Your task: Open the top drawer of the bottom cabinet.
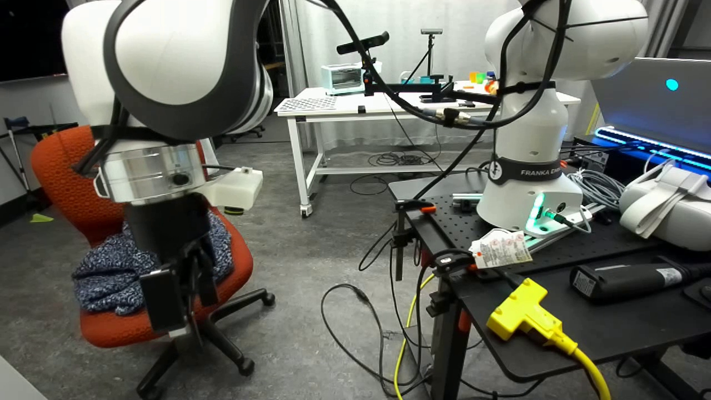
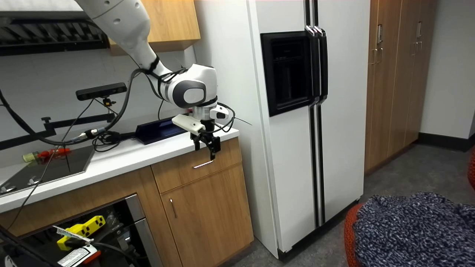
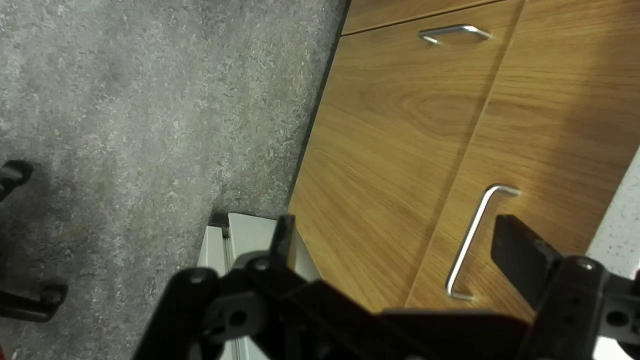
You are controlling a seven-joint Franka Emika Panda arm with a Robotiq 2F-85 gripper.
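Note:
The top drawer (image 2: 176,170) is shut, with a plain wood front under the white counter in an exterior view; its inside is hidden. Its front also shows at the right in the wrist view (image 3: 555,120). Its silver bar handle (image 2: 203,164) runs across the front; in the wrist view the handle (image 3: 469,240) appears between my fingers, nearer the right one. My gripper (image 3: 396,222) is open and empty, fingers wide apart. In an exterior view the gripper (image 2: 206,149) points down in front of the drawer, just above the handle. I cannot tell the exact gap. The gripper also shows in an exterior view (image 1: 186,303).
The lower cabinet door (image 2: 207,211) with its own handle (image 2: 173,208) is under the drawer. A white refrigerator (image 2: 237,122) stands right beside the cabinet. The white counter (image 2: 148,154) bears a dark blue tray (image 2: 161,129). An orange chair (image 1: 239,261) with a cloth stands behind the gripper.

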